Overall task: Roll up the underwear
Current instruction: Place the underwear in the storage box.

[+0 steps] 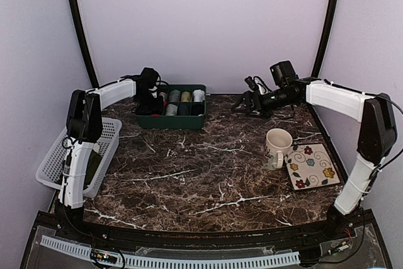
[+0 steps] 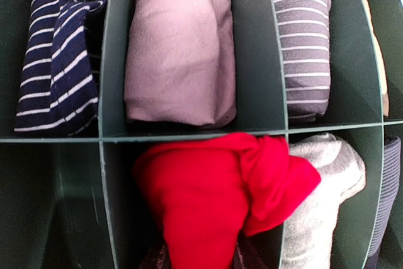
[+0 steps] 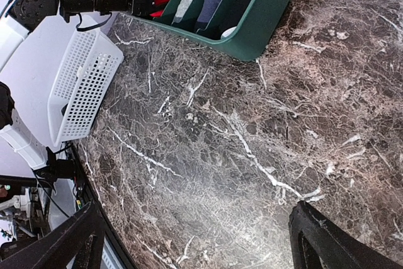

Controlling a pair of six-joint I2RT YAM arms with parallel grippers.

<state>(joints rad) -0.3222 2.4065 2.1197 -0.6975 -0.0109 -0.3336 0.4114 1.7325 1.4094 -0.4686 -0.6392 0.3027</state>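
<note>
Starting at the left, the white plastic lattice basket (image 1: 104, 149) sits behind and outboard of my left tool (image 1: 150, 100), with nothing reaching for it. That tool is clenched on the bright red rolled underwear (image 2: 208, 193), which lies straight ahead of its fingers, pushed down into one cell of the dark green divided organiser tray (image 2: 252, 61). I judge the grip is there so the roll cannot spring open before the cell walls hold it. Beyond the tool's tips lies a pale pink roll (image 2: 179, 48), and to the tool's right a light grey roll (image 2: 321, 200) touches the red. My right tool (image 3: 201, 237) hangs released, with its fingers wide and nothing between them, and only dark marble tabletop (image 3: 252, 124) beneath. I'd say it is parked well apart from the tray to leave the tray free.
</note>
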